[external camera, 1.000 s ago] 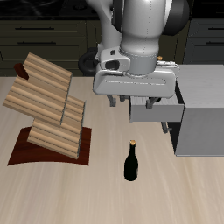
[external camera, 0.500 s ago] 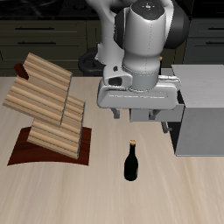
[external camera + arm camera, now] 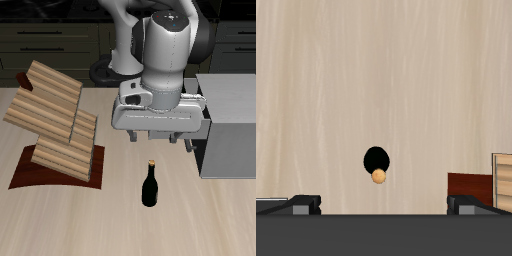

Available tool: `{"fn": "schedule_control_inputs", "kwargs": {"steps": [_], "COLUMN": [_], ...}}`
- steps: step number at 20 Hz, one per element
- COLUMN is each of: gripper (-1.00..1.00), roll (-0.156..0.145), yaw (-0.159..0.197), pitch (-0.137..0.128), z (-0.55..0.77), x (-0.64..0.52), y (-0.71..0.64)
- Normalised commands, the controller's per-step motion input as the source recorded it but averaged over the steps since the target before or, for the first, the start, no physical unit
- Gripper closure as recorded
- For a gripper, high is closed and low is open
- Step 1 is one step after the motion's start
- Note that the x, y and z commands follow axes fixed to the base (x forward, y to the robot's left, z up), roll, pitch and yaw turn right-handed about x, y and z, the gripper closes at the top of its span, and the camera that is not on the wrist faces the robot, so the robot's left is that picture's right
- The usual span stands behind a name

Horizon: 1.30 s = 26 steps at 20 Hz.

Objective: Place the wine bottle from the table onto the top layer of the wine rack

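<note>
The wine bottle [image 3: 150,186] stands upright out in the open on the table [image 3: 200,220], cork tip up. The wine rack [image 3: 56,122] sits well apart from it, its top layer [image 3: 52,87] bare. A grey cabinet [image 3: 232,128] stands farther back. My claw [image 3: 159,139] hangs above the bottle, fingers spread wide, holding nothing.
</note>
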Motion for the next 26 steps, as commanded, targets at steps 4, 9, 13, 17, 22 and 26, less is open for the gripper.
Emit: {"fn": "schedule_control_inputs", "kwargs": {"steps": [4, 9, 13, 17, 22, 26], "gripper": [-1.0, -1.0, -1.0, -1.0, -1.0, -1.0], "roll": [0.022, 0.015, -0.014, -0.01, -0.007, 0.002], "yaw": [0.012, -0.018, -0.031, 0.0, -0.011, 0.002], "pitch": [0.014, 0.013, 0.013, 0.018, 0.041, 0.022], "z": [-0.35, -0.26, -0.2, -0.15, -0.28, -0.22], "x": [-0.05, 0.03, 0.0, 0.01, 0.03, -0.01], "y": [0.09, 0.01, -0.11, -0.07, -0.07, 0.0]}}
